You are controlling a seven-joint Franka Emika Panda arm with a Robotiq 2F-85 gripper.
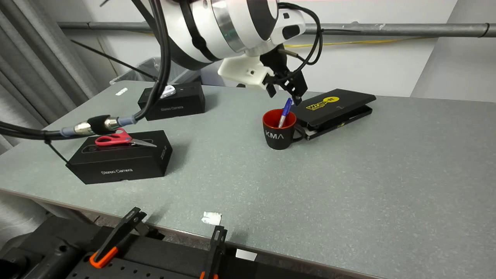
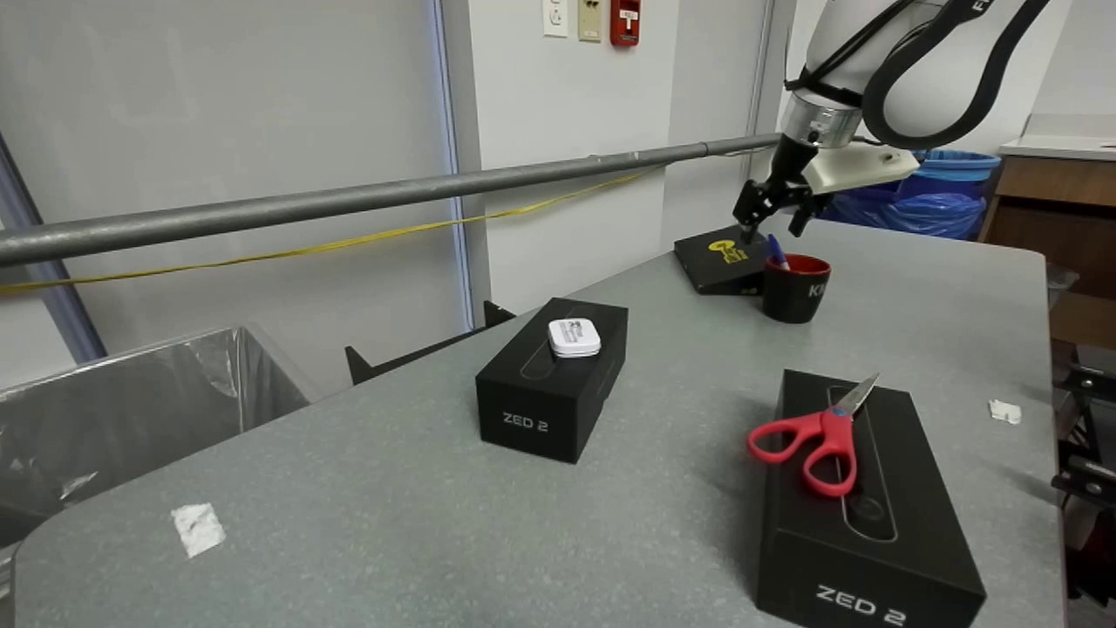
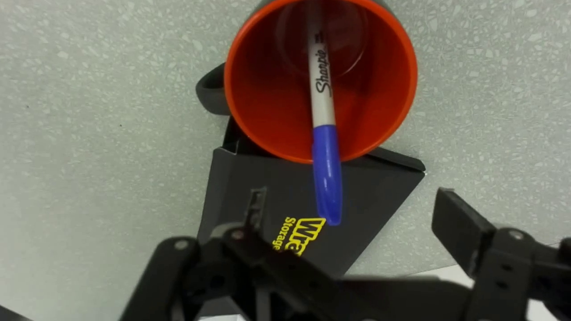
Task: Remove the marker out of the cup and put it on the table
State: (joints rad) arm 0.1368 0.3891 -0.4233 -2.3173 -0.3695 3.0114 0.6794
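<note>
- Speckled grey tabletop (image 3: 111, 156) lies beneath the black two-fingered gripper (image 3: 351, 200), its fingers spread apart.
- Near the fingertips, a blue-capped, whitish-barrelled marker (image 3: 328, 171) leans inside a round black cup (image 3: 274, 102) with red interior, cap above the rim.
- Just beside it, a flat yellow-lettered black case (image 1: 348, 102).
- Well apart, an oblong black box (image 2: 907, 558) bears red-handled scissors (image 2: 837, 429), another box (image 2: 539, 384) a square white case (image 2: 574, 338).

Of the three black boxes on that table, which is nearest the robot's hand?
The flat black case with yellow lettering, beside the cup. The box under the red-handled scissors and its twin under the white container are thicker and farther from the hand.
</note>
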